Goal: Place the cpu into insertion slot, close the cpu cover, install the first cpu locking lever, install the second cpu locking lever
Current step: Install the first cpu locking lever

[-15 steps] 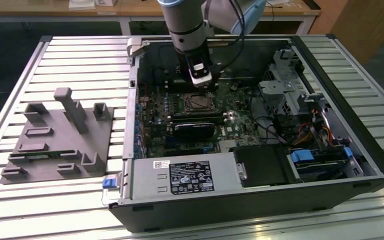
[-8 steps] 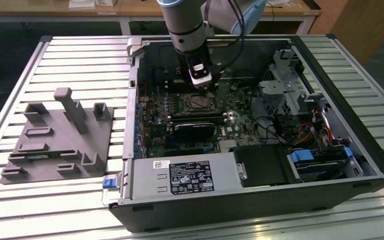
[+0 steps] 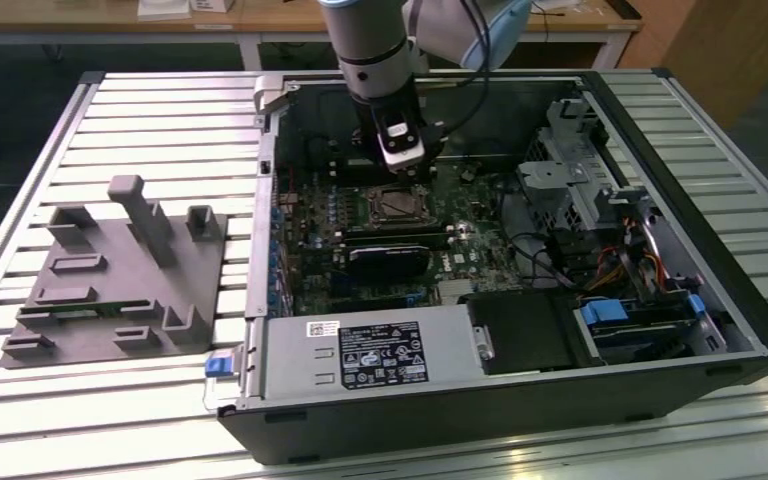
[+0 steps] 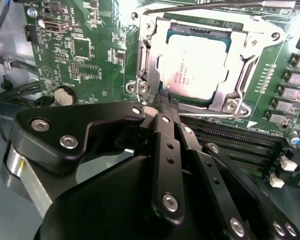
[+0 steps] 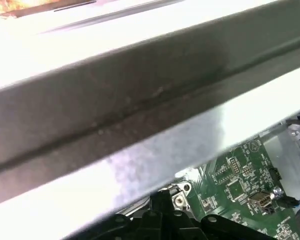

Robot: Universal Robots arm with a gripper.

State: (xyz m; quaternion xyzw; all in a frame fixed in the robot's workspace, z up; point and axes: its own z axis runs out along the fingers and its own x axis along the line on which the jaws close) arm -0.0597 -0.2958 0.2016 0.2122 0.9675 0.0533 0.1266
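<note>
Metal cpu cover (image 4: 242, 57), thin silvery frame, seemingly flat over square cpu (image 4: 195, 65).

Worktop (image 3: 117, 100): carries the open computer case (image 3: 491, 410); a moulded fixture (image 3: 104, 290) sits well apart from it on the exterior view's left.
Case, near wall: power-supply box (image 3: 371, 355).
Case, middle: the insertion slot (image 3: 398, 203), below my arm.
In the slot: the cpu (image 4: 197, 67), with the cpu cover (image 4: 240, 55) lying around it.
Beside the slot: memory slots (image 4: 230, 137).
My claw (image 4: 165, 102): just beside one corner of the cover.
</note>
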